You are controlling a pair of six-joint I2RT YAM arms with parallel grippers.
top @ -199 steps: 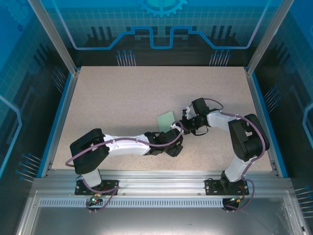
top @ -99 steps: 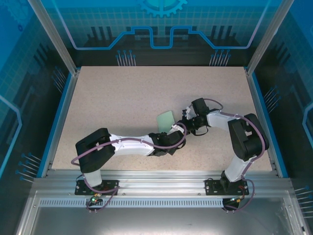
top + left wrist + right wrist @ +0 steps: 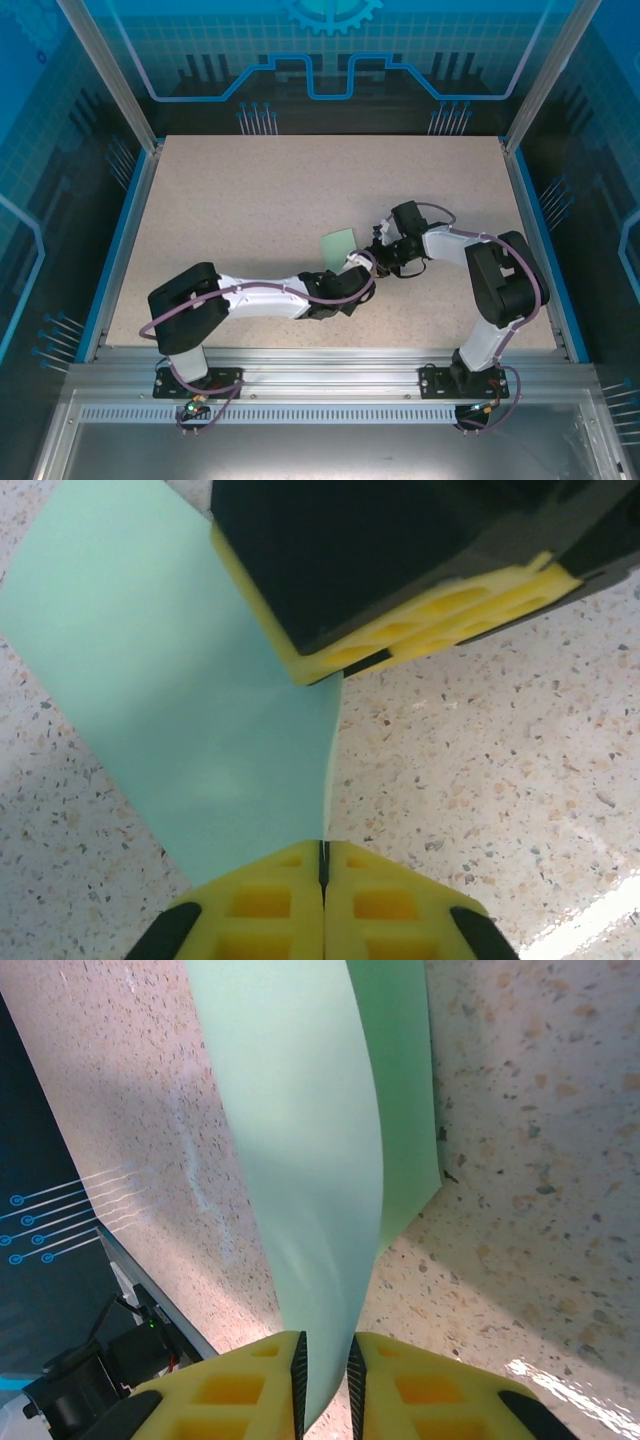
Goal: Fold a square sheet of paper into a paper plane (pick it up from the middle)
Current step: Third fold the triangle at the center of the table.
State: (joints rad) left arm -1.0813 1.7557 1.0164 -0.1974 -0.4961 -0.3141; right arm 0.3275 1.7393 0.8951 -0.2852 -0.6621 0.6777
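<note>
The pale mint-green sheet of paper [image 3: 338, 245] is held up off the table's middle, folded over into two layers [image 3: 300, 1140]. My left gripper [image 3: 352, 262] reaches it from the near left. Its jaws [image 3: 323, 845] are pressed together on the paper's [image 3: 180, 710] lower right edge. My right gripper [image 3: 375, 250] comes in from the right, and its yellow fingers [image 3: 400, 640] show against the sheet's upper part. In the right wrist view the right gripper [image 3: 324, 1345] stands a narrow gap apart, with the curved fold of paper lying loosely between the pads.
The speckled beige table [image 3: 250, 200] spreads out to the back and left of the grippers. Blue rails [image 3: 120, 250] border its sides, and a metal frame [image 3: 320, 360] runs along the near edge. Both arms crowd the middle front.
My left gripper has closed from wide open onto the paper's edge. The right gripper's jaws have parted a little. The paper has stayed in place.
</note>
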